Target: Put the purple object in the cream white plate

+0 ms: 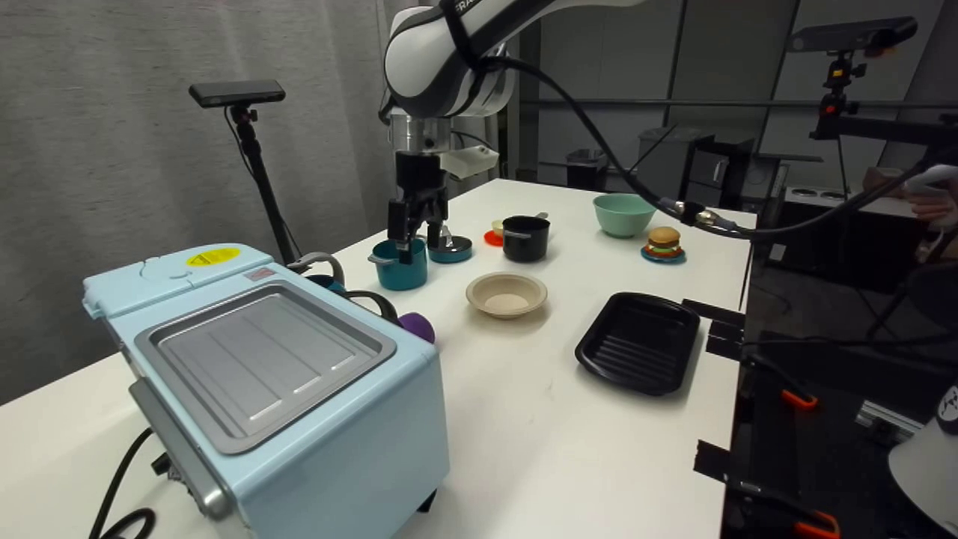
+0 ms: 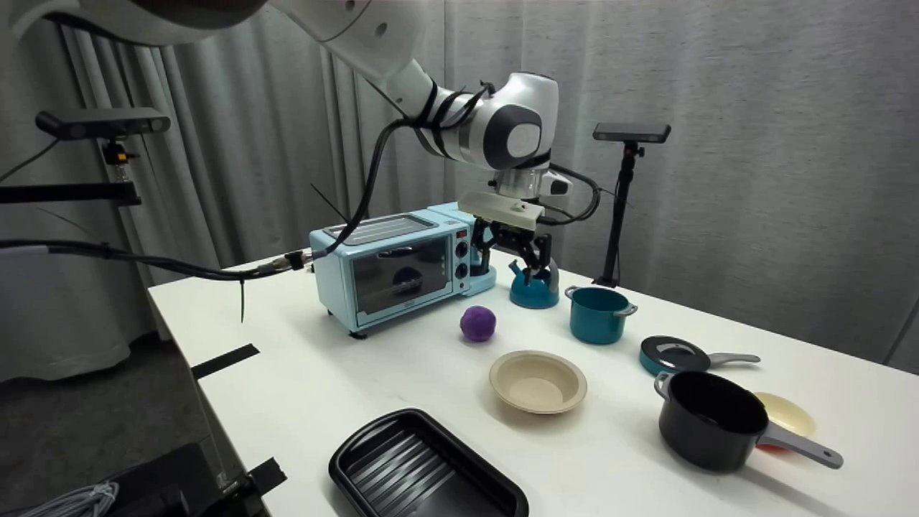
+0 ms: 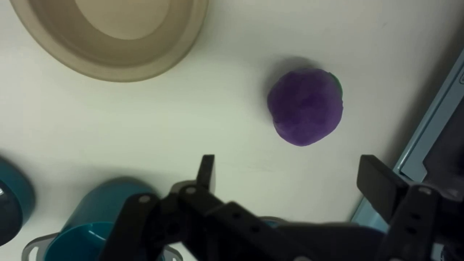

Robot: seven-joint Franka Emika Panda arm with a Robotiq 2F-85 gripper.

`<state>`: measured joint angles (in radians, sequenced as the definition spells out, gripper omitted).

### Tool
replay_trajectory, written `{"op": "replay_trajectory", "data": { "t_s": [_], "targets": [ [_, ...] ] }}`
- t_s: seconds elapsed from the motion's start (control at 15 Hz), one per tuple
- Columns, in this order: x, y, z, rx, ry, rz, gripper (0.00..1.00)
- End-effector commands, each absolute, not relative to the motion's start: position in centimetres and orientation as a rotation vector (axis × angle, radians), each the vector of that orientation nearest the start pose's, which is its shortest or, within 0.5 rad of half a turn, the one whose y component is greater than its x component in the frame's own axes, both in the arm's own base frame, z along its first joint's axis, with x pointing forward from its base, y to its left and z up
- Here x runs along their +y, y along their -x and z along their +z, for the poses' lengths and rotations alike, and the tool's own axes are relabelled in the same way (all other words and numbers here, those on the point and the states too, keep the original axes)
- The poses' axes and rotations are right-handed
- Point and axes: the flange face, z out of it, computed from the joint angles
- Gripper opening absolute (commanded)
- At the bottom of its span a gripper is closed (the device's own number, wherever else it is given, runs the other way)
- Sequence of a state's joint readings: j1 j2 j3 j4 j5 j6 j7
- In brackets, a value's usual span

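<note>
Purple object (image 2: 478, 324) sat on the white tabletop (image 2: 402, 380) in front of the toaster oven (image 2: 398, 271), nearer the edge along the curtain (image 2: 761, 215) than the edge with black tape (image 2: 225, 361). Gripper (image 3: 288, 163) was released: jaws well apart, nothing held, hanging above and to its curtain-edge side.

Handling, my guess: light, slightly soft, matte so decent grip, hard to break. Near-round, so likely to roll if 1 jaw touched first. Wrist view showed 1 green patch (image 3: 337, 82) on its side. Best hold looked like 2 jaws across the widest girth, centred, modest squeeze.

Room: oven-side jaw looked tightest for descent. Kettle (image 2: 533, 296) and teal pot (image 2: 597, 318) stood toward the curtain edge, bad side to swing. Cream white plate (image 2: 538, 388) was near, not touching, about mid-tabletop; short hop over its rim. Black tray (image 2: 431, 467) lay by the taped edge, off that path.
</note>
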<state>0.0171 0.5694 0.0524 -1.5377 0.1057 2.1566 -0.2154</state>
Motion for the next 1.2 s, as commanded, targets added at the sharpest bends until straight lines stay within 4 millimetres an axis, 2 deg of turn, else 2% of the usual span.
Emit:
{"op": "replay_trajectory", "data": {
  "t_s": [0.0,0.2,0.67,1.13],
  "targets": [
    [5.3,-70.5,31.7,-0.390,3.019,-0.052,1.00],
    [6.3,-70.6,30.3,-0.453,3.038,-0.017,1.00],
    [10.0,-71.2,26.6,-0.654,2.960,0.122,1.00],
    [11.7,-73.7,24.6,-0.687,3.022,0.119,1.00]
  ]
}}
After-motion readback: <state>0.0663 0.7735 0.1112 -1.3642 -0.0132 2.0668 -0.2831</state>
